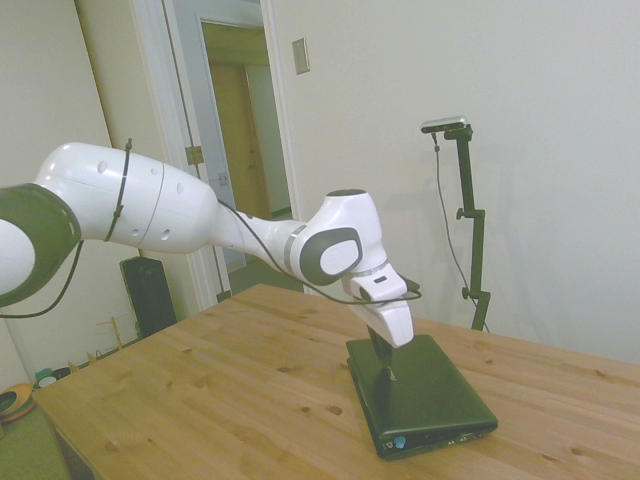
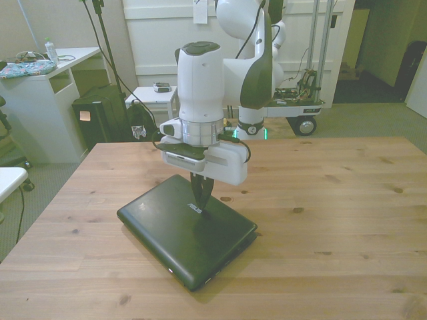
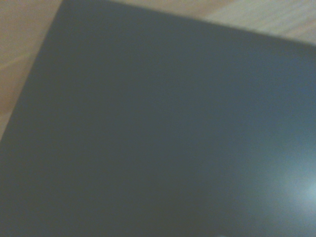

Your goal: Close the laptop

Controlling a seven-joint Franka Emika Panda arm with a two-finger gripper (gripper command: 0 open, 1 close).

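We see the laptop (image 2: 187, 237) lying shut on the wooden worktop (image 2: 333, 220), lower centre of the front view. The gripper (image 2: 200, 202), fingers pressed together and holding nothing, touches its glossy black lid.

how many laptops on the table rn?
1. The laptop lies shut on the wooden table, toward the front view's left, with the gripper pressing down on its lid. Nothing else shows on the table.

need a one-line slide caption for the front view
White Franka arm presses its closed gripper down on the glossy black lid of the laptop, now folded flat on the wooden table.
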